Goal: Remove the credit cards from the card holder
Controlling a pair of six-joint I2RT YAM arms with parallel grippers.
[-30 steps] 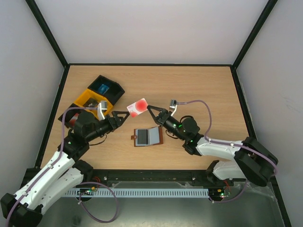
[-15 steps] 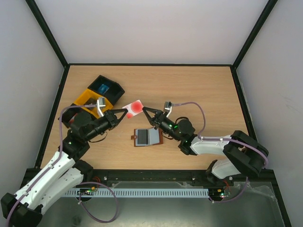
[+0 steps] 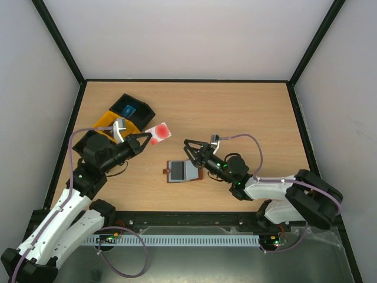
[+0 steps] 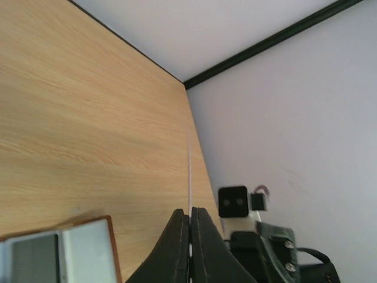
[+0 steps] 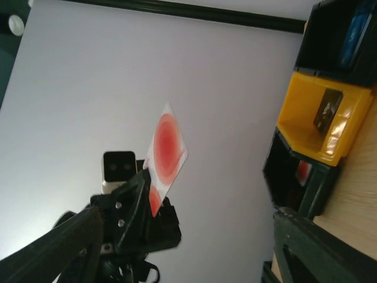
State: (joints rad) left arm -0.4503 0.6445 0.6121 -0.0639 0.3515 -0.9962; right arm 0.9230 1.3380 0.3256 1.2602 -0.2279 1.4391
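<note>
The red credit card is held above the table by one corner, my left gripper shut on it. The left wrist view shows that card edge-on as a thin line between the closed fingertips. In the right wrist view the card faces the camera, pinched by the left gripper. My right gripper stands open and apart from the card, above the card holder. The holder lies open and flat, a darker grey rectangle in its left half.
A yellow bin and a black bin stand at the back left, close behind the left gripper. Another black bin below the yellow one holds something red. The enclosure's walls ring the table.
The left gripper closed on the red card and carried it left, toward the bins. The right gripper let the card go, opened, and drew back down over the card holder.
</note>
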